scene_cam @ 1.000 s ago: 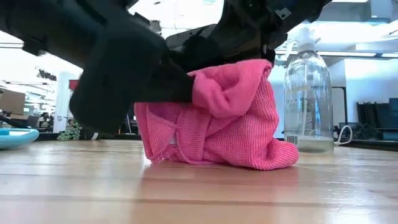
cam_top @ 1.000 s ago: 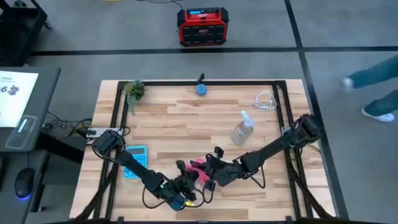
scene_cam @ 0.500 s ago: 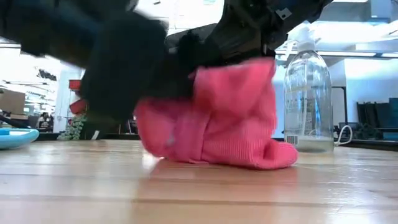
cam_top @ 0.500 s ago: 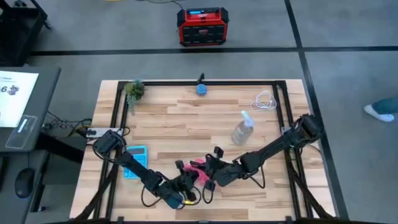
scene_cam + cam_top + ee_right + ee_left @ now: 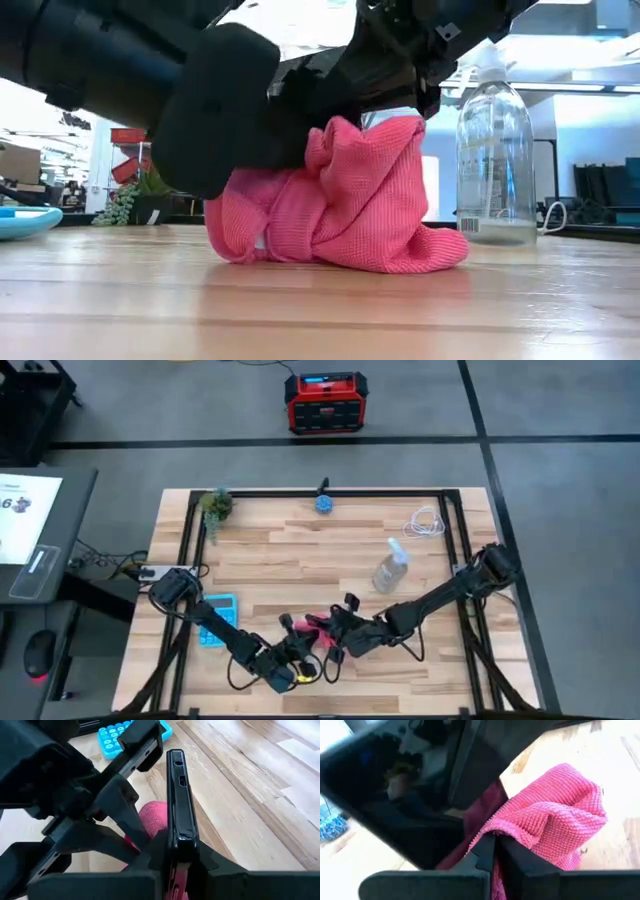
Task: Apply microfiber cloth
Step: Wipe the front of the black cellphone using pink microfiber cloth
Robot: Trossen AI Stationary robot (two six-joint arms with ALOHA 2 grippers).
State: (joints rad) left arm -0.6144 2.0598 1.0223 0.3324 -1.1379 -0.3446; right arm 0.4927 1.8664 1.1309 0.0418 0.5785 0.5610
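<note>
Low view: microfiber cloth [image 5: 335, 200] bunched in a soft pink heap on the counter [image 5: 320, 300], dark arm parts pressed in from above and from the side.
Cloth location: near the front edge of the counter in the high view, wedged between the two grippers, touching both.
Left gripper [image 5: 495, 851]: fingers pressed together on a fold of the cloth, pinching its edge.
Right gripper [image 5: 175, 857]: fingers clamped on a black phone [image 5: 178, 795] held on edge, cloth showing just beside and behind it.
Handling, as a judgement: very light, limp, no stiffness at all; knitted nap likely grips rather than slips; nothing fragile in the cloth itself, though the phone wants gentle pressure.
Where to hold: a gathered fold or corner, pinched deep enough that the fabric does not slide out; a loose edge would simply drag.
Long axis: hard to name, cloth crumpled rather than spread; heap reads wider than tall in the low view, lying roughly along the line between the two grippers.
Pointing: one puffed fold rising up toward the right gripper, lower lobe trailing onto the counter toward the spray bottle [image 5: 496, 150].
Nearby, untouched: light blue calculator [image 5: 217, 617] by the left arm, bottle well apart behind.
</note>
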